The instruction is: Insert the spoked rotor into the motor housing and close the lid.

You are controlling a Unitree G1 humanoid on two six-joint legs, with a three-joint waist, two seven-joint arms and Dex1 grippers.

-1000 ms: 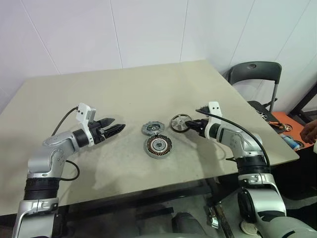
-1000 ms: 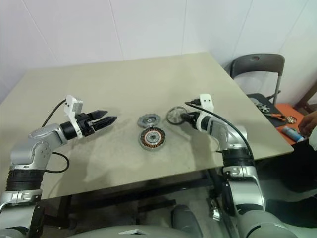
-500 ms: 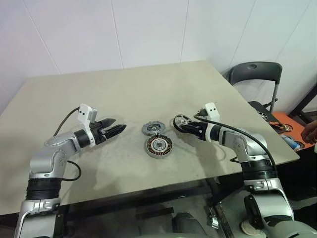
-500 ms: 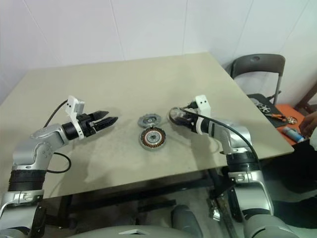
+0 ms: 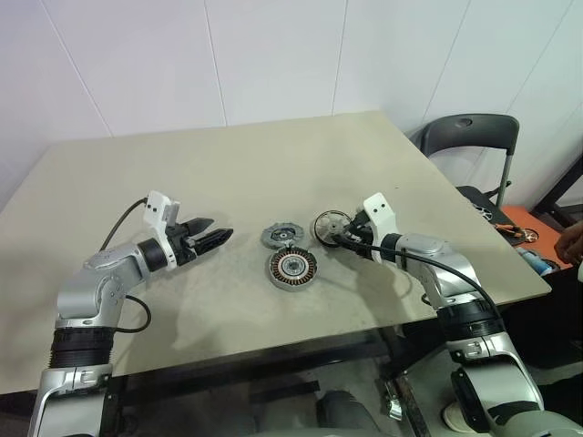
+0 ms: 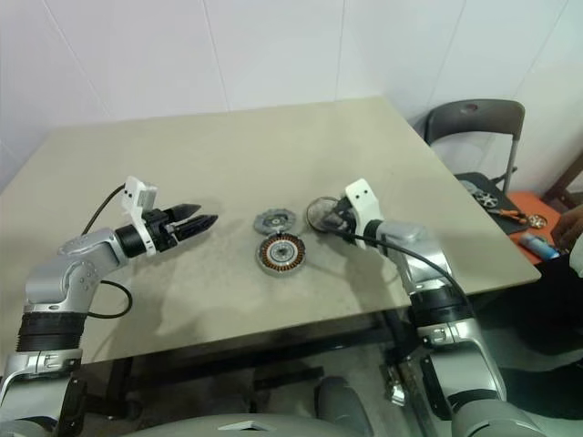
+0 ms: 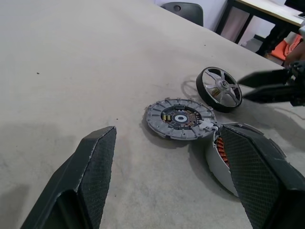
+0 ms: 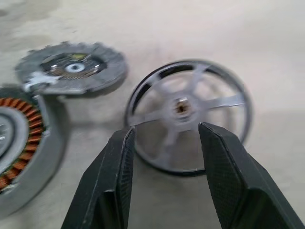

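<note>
Motor housing point(image 5: 291, 269) sits mid-table point(image 5: 228, 182), windings up; the lid point(image 5: 280, 236) lies flat just behind it, touching. Spoked rotor point(image 5: 331, 225) is held up, tilted, beside the housing, right gripper point(image 8: 164, 143) holding it by the rim, jaws parted. Left gripper point(image 5: 221, 238) hovers well apart, jaws spread wide

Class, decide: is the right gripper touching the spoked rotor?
Touching: in the left wrist view the right gripper's fingertips meet the spoked rotor's rim with no table showing between.
</note>
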